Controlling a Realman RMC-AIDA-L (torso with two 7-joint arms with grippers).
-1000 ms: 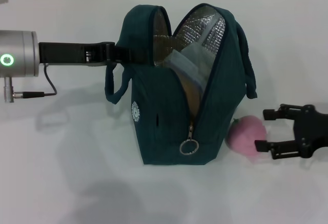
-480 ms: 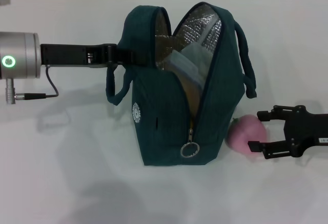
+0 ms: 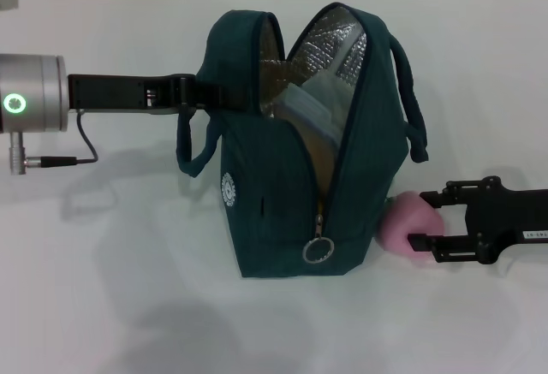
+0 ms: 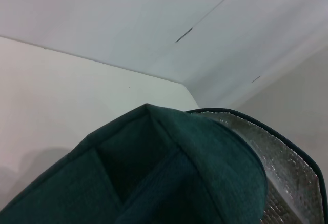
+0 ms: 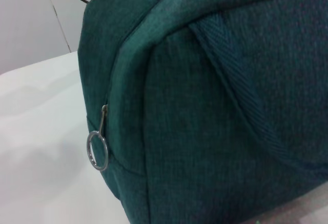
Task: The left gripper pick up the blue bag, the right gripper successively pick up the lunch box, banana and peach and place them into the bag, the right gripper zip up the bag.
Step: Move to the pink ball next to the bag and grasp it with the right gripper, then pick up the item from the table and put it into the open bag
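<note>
Two arms are busy. From the head camera, the left gripper point(image 3: 201, 93) is clamped on the upper left edge of the blue bag point(image 3: 282, 211), which stands upright on the white table point(image 3: 111, 305) with its mouth gaping and foil lining showing. Something clear and boxy sits inside, probably the lunch box point(image 3: 312, 104), with a sliver of orange below it that might be the banana, can't say for sure. The peach point(image 3: 407, 220) lies on the table right against the bag's lower right side, and the right gripper point(image 3: 425, 218) has its fingers spread wide, one above and one below the fruit's far side.

Left wrist camera: just the bag's top flap and foil, no fingers visible.

Right wrist camera: bag wall filling the shot, zipper ring point(image 5: 97, 151) hanging low, no peach visible.

My take: slide in a bit further so the fingers straddle the peach's middle, close gently, lift clear of the rim before swinging over the opening.
</note>
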